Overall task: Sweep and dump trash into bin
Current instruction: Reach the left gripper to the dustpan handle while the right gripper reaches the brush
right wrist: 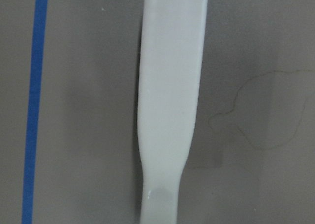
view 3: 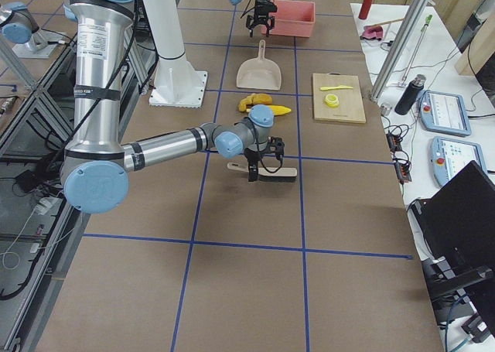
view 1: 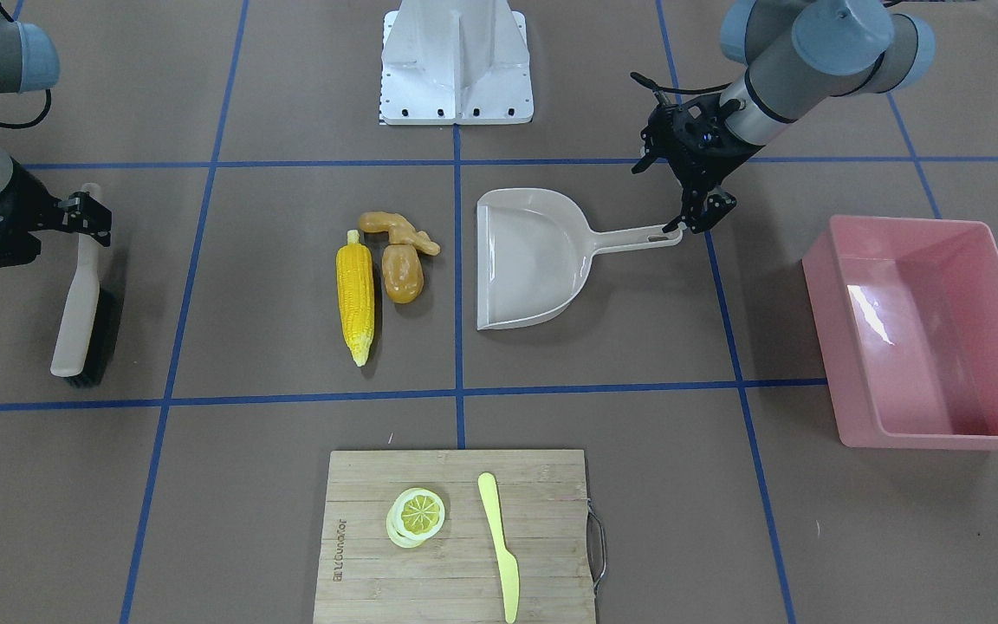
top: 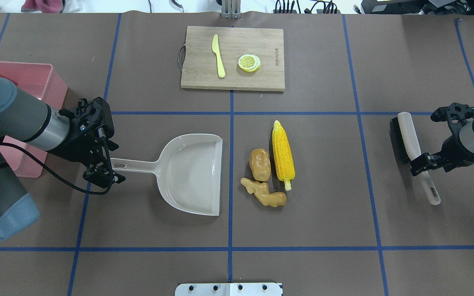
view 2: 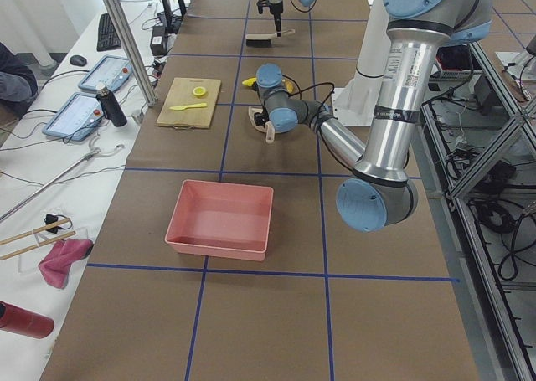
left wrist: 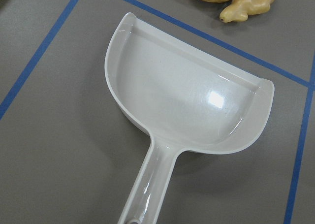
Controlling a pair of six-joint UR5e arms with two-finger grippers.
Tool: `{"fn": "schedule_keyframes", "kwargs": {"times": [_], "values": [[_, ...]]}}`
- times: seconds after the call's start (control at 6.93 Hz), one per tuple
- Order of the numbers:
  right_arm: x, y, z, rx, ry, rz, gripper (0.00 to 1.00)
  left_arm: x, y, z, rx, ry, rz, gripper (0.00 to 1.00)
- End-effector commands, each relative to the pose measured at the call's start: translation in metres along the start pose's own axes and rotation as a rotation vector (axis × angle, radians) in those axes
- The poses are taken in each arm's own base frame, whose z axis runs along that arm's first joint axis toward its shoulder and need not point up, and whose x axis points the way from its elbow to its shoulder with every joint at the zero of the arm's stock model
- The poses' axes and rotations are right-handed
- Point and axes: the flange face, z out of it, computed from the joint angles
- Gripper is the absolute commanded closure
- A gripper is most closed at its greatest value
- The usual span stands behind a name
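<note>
The trash lies together mid-table: a yellow corn cob (view 1: 355,295) (top: 283,150), a brown potato (view 1: 402,273) (top: 260,164) and a tan ginger root (view 1: 395,230) (top: 263,194). A beige dustpan (view 1: 534,260) (top: 191,172) (left wrist: 182,96) lies flat beside them with its mouth toward them. My left gripper (view 1: 696,221) (top: 104,164) is open, high above the handle's end. The pink bin (view 1: 897,224) (top: 35,78) is empty, beyond my left arm. My right gripper (view 1: 87,212) (top: 422,162) is open, low over the handle of a brush (view 1: 79,303) (top: 410,139) (right wrist: 170,86).
A wooden cutting board (view 1: 360,494) (top: 200,78) at the table's far side holds a lemon slice (view 1: 418,513) and a yellow-green plastic knife (view 1: 499,537). The robot's white base (view 1: 456,61) stands at the near side.
</note>
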Motion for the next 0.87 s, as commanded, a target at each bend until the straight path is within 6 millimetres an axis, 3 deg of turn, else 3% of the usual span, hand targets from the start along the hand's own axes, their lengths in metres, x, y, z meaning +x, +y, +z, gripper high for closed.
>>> {"fn": "schedule_keyframes", "kwargs": {"times": [0.0,0.14,0.43,0.58,0.72], "values": [[-0.009,0.006,0.013,-0.039,0.003,0.043,0.00,0.002,-0.009,0.001,0.008,0.005,-0.010,0.02],[-0.016,0.011,0.019,-0.059,0.005,0.076,0.02,0.004,-0.012,0.000,0.012,0.004,-0.002,0.02],[-0.020,0.024,0.014,-0.069,0.008,0.075,0.81,0.003,-0.013,0.004,-0.005,-0.001,-0.008,0.02],[-0.019,0.032,0.000,-0.056,-0.002,0.062,0.99,-0.004,-0.009,0.023,-0.055,-0.016,-0.026,0.02],[-0.003,0.030,-0.017,-0.035,0.001,0.082,1.00,-0.009,-0.005,0.029,-0.084,-0.027,-0.048,0.02]]}}
